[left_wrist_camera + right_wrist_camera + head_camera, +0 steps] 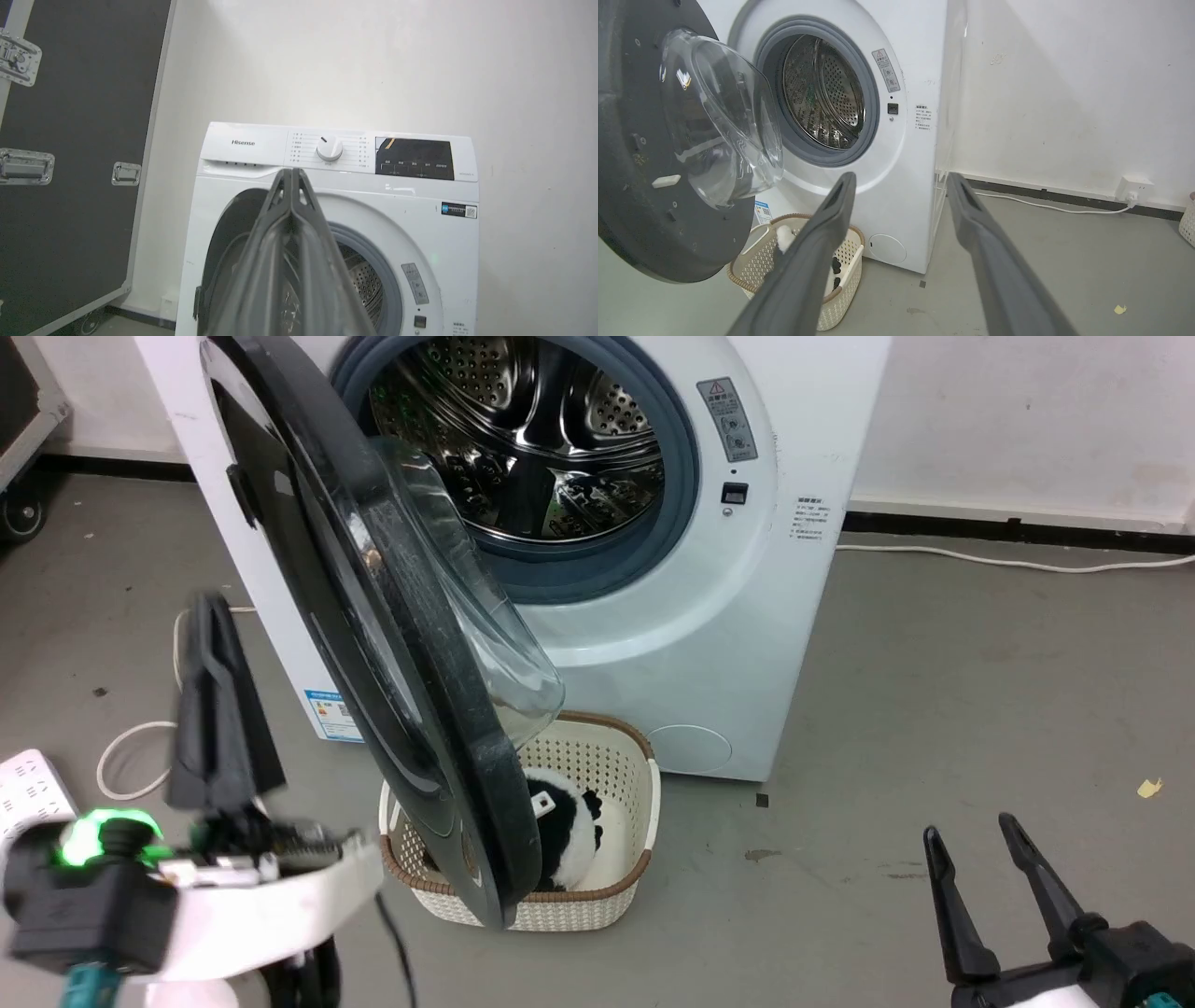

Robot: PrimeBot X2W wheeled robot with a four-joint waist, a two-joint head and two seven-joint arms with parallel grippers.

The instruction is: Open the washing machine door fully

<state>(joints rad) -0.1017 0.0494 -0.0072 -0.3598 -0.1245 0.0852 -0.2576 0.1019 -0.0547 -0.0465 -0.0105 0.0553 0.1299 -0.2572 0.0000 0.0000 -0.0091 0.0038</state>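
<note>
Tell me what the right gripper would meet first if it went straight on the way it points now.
Most likely the washing machine's white front panel, lower right of the drum opening. The open right gripper aims there, though depth is unclear.

Left gripper [292,175] pinched shut before the white washing machine [420,233]
Its tips meet just below the dial [329,148]. The washing machine door [224,252] stands swung out on the left, the steel drum [369,280] on the right, and a black flight case [70,163] far left.

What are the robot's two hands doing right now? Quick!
Left gripper: closed tight, holding nothing.
Right gripper: open, holding nothing.
</note>
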